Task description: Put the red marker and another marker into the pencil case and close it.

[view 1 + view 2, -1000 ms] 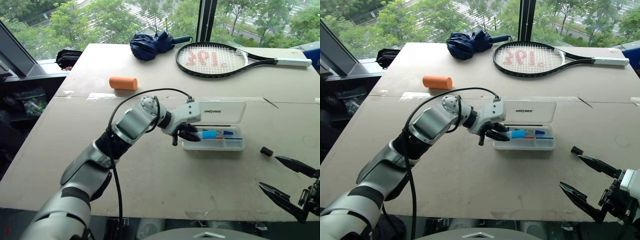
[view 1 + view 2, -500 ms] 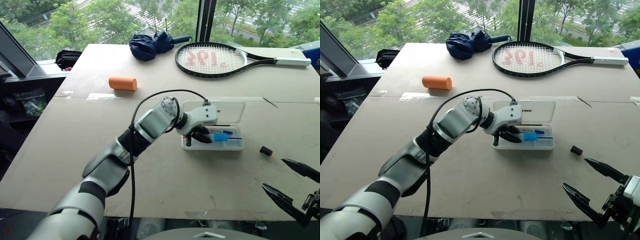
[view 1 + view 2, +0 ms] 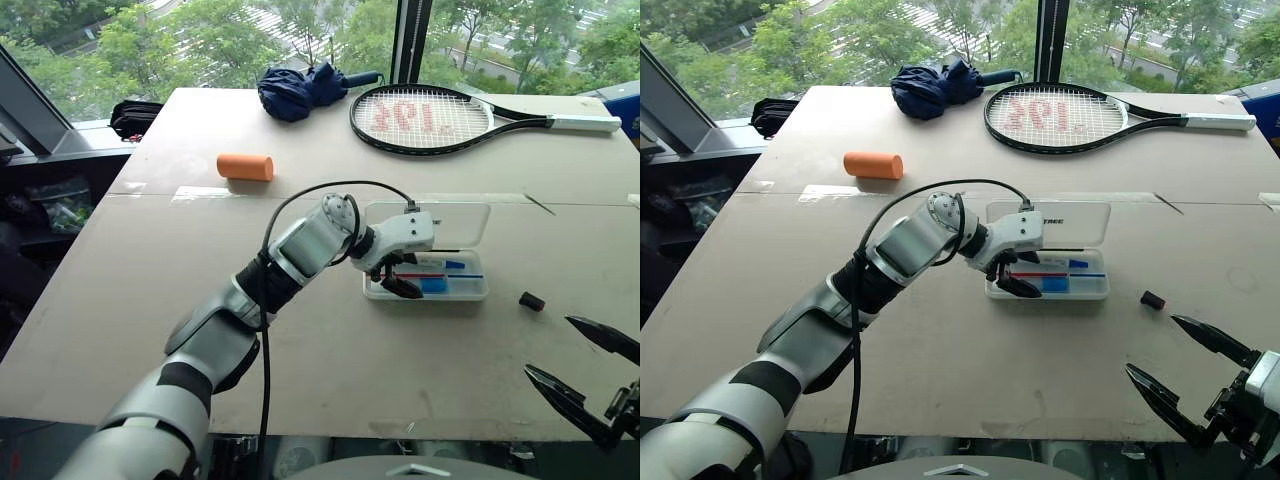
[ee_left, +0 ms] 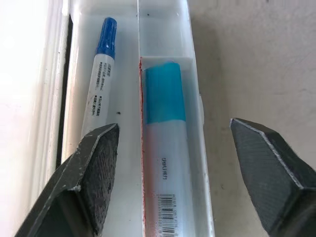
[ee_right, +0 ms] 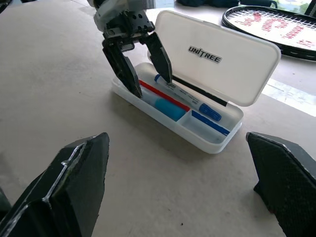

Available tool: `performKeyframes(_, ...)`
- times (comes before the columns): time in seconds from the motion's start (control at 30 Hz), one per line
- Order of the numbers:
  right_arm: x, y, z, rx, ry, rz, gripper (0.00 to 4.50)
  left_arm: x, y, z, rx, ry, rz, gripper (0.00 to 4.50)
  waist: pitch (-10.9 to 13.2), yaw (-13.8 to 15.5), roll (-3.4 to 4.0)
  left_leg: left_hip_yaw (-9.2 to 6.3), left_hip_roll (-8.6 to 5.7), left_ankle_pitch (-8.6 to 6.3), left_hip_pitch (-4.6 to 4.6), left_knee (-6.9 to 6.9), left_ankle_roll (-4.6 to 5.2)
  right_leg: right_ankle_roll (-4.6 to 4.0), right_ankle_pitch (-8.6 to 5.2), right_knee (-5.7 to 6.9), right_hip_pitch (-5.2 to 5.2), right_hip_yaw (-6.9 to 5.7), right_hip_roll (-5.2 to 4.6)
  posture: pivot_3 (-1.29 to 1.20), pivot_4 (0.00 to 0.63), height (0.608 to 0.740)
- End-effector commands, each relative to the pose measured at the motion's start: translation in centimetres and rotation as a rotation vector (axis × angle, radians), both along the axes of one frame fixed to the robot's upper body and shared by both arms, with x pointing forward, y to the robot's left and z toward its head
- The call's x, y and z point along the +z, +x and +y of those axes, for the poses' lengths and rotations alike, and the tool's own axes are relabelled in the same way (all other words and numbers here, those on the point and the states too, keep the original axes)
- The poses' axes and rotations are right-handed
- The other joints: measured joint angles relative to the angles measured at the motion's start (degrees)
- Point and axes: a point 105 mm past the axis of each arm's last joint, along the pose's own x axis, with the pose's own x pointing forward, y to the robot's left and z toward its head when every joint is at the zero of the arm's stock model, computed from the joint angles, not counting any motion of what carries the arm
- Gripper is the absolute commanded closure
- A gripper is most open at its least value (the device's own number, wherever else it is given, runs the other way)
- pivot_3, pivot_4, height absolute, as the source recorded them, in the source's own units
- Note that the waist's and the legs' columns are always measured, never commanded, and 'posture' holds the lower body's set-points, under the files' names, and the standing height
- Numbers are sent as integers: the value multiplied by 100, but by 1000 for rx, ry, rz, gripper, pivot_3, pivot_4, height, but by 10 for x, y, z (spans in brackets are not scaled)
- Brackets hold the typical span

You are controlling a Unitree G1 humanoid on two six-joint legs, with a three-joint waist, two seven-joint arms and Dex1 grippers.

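Observation:
The white pencil case [image 3: 470, 291] lies open on the table, its lid [image 5: 217, 54] standing up behind it. Inside lie a white marker with a light-blue cap [image 4: 163, 118] and a blue-capped marker [image 4: 101, 74]. My left gripper [image 3: 396, 282] hangs open over the case's left end. Its fingers straddle the light-blue-capped marker without touching it. My right gripper [image 3: 548, 345] stands open near the table's front right edge, apart from the case, with nothing between its fingers.
A small black cap [image 3: 532, 301] lies on the table right of the case. An orange cylinder [image 3: 246, 167] sits at the back left. A folded blue umbrella [image 3: 300, 90] and a tennis racket [image 3: 430, 118] lie along the far edge.
My left gripper carried the light-blue-capped marker rightward over the case, then opened. The marker now lies in the case. The right gripper has stayed put.

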Motion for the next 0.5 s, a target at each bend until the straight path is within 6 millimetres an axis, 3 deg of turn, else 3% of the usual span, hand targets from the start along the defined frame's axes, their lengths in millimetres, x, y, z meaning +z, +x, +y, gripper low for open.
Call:
performKeyframes(0.03, -8, 20, -16, -108, -85, 44, 0, 37, -16, 18, -56, -186, -60, 1042, -1, -25, 4, -1, 4, 0, -2, 0, 0, -1, 0, 1, -2, 1, 0, 0, 150, 730)
performKeyframes(0.1, -21, 35, -26, -148, -166, 128, 0, 47, -35, 39, -101, -336, -31, 1042, -10, -100, 22, 8, 8, 0, 9, -6, -1, -2, 0, 1, -1, 11, -4, 0, 150, 730)
performKeyframes(0.3, -46, 74, -51, -191, -291, 359, 0, 53, -84, 89, -126, -452, 98, 1042, 0, -49, 18, -2, 7, 2, 2, -1, -4, -4, 1, 4, 3, -4, -9, 0, 150, 730)
performKeyframes(0.5, -53, 107, -65, -240, -325, 445, 0, 51, -102, 90, -95, -474, 73, 1042, 3, 69, 13, -3, -5, 2, -2, 6, -3, -2, 1, -3, 9, -8, -21, 0, 150, 730)
